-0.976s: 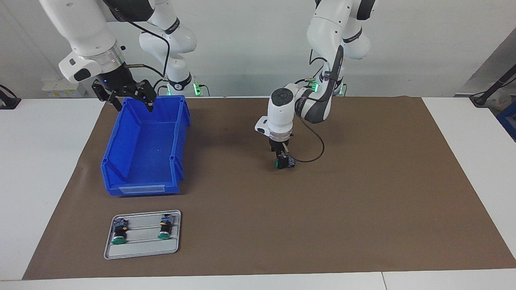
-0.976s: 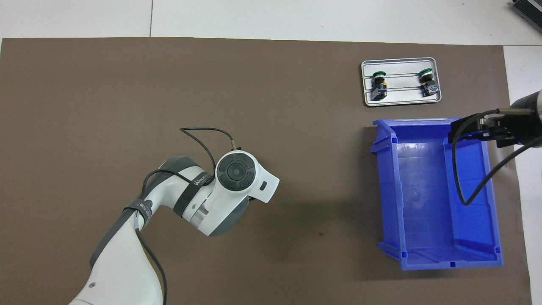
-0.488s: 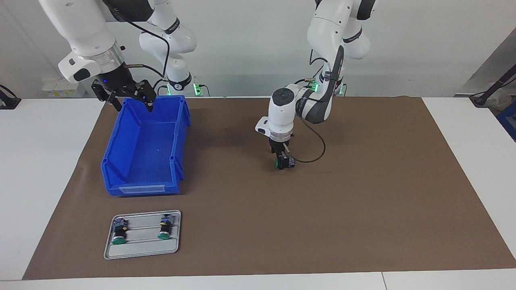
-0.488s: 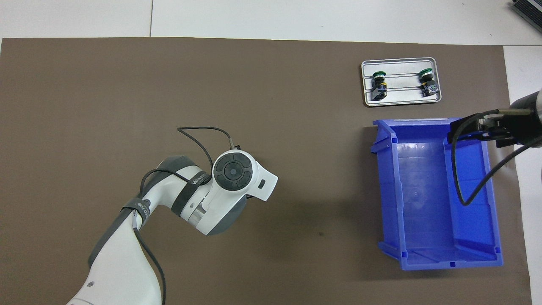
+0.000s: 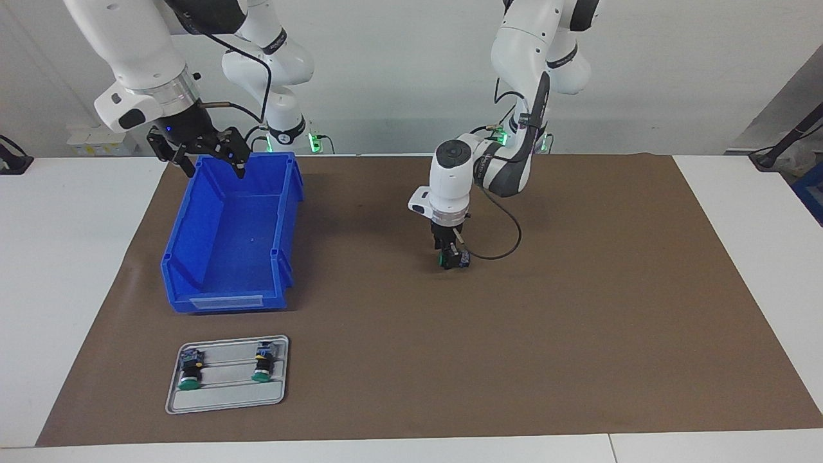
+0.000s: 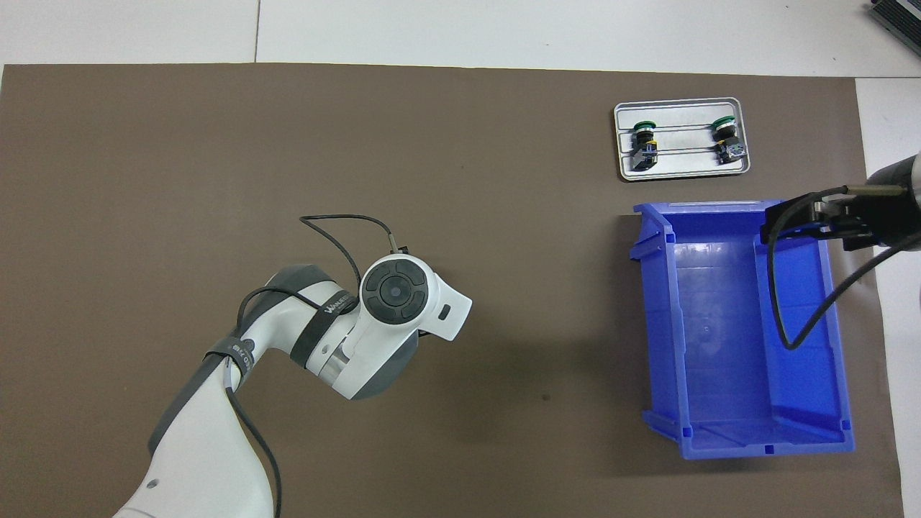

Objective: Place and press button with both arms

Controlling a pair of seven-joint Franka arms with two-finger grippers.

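Seemingly empty, the blue bin (image 5: pixel 231 238) sits under the open right gripper (image 5: pixel 207 164); two buttons (image 5: pixel 188 372) occupy the tray (image 5: pixel 225 399).

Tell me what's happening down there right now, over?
Left gripper low on the mat, fingers around a green-capped button. Right gripper waiting, open, over the blue bin. Two more buttons on the grey tray. Nothing in the way.

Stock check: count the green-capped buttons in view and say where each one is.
3. Two lie on the grey tray: button and button. The third is on the brown mat under the left gripper.
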